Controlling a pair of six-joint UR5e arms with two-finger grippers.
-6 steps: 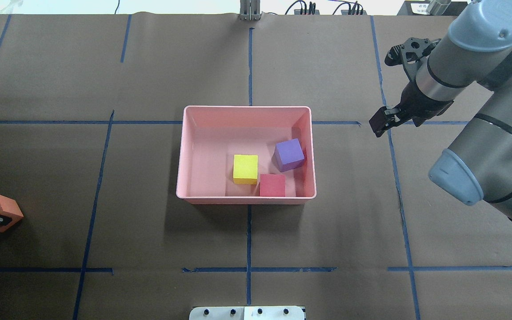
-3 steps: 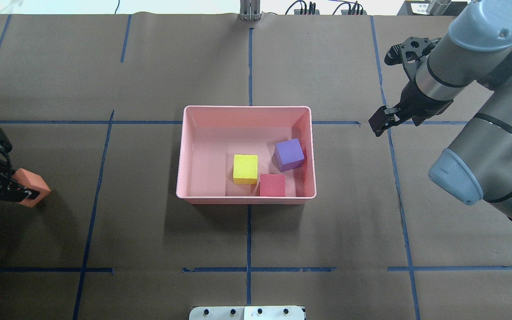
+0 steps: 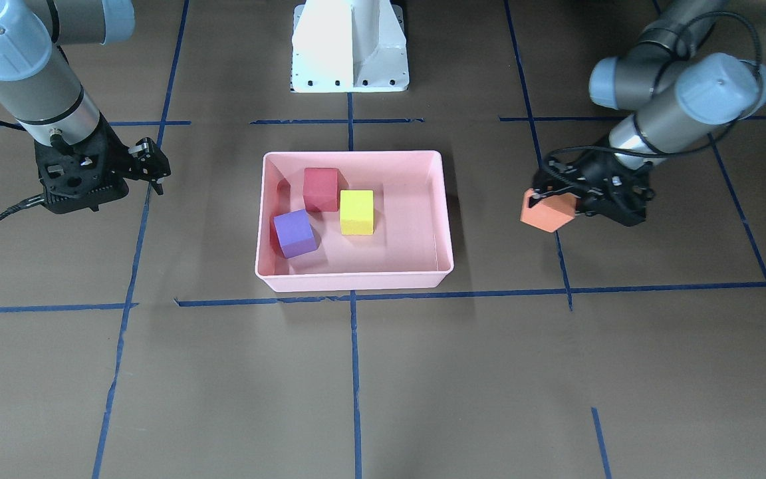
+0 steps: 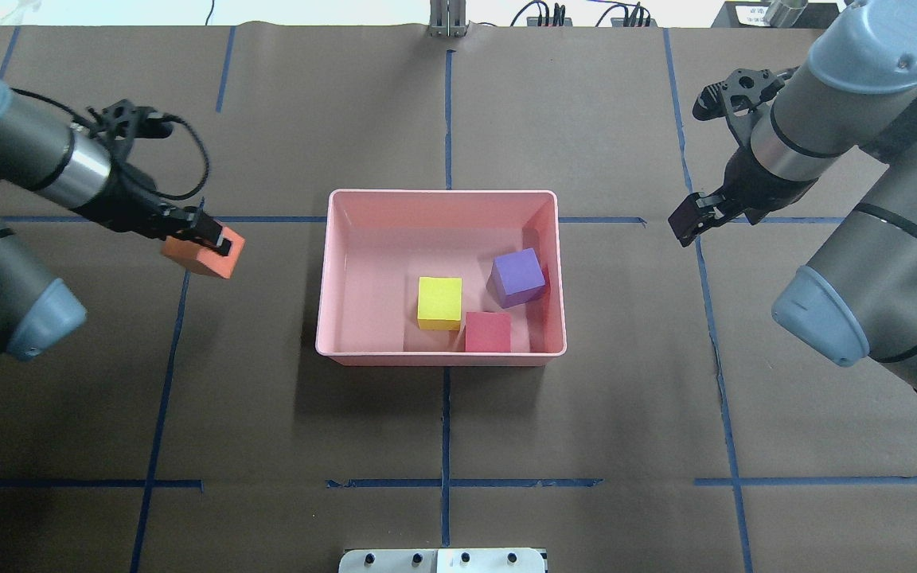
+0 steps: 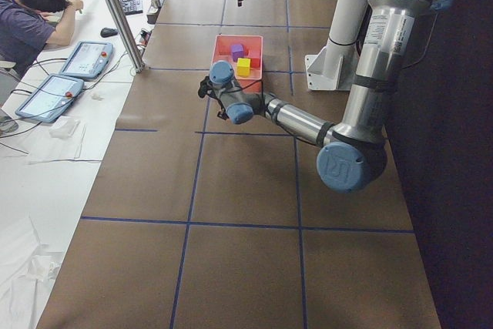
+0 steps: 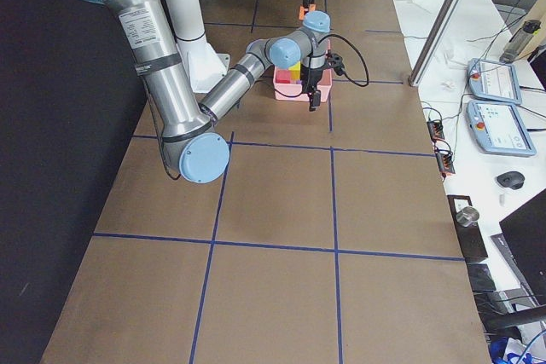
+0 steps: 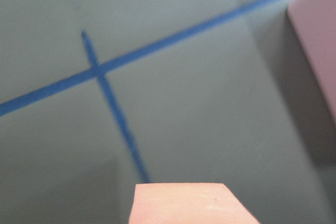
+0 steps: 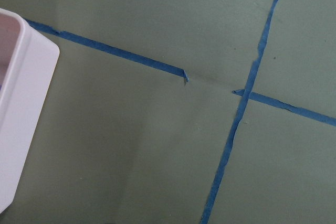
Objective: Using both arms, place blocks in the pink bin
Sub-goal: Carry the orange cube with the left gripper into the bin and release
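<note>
The pink bin (image 4: 442,192) sits mid-table and holds the yellow block (image 4: 439,301), the purple block (image 4: 518,275) and the red block (image 4: 488,332). My left gripper (image 4: 216,243) is shut on the orange block (image 4: 194,258) and holds it above the table, a short way left of the bin. In the front view the orange block (image 3: 548,214) hangs right of the bin (image 3: 353,154). It fills the bottom of the left wrist view (image 7: 189,203). My right gripper (image 4: 685,219) is open and empty, right of the bin's far right corner.
Brown paper with blue tape lines (image 4: 446,430) covers the table. The white pedestal base (image 3: 350,46) stands behind the bin on the robot's side. A bin corner (image 8: 21,103) shows at the left of the right wrist view. An operator (image 5: 35,17) sits beyond the table's far side.
My left arm has carried the orange block from the table's left edge up and rightward, close to the bin. The right arm has barely moved.
</note>
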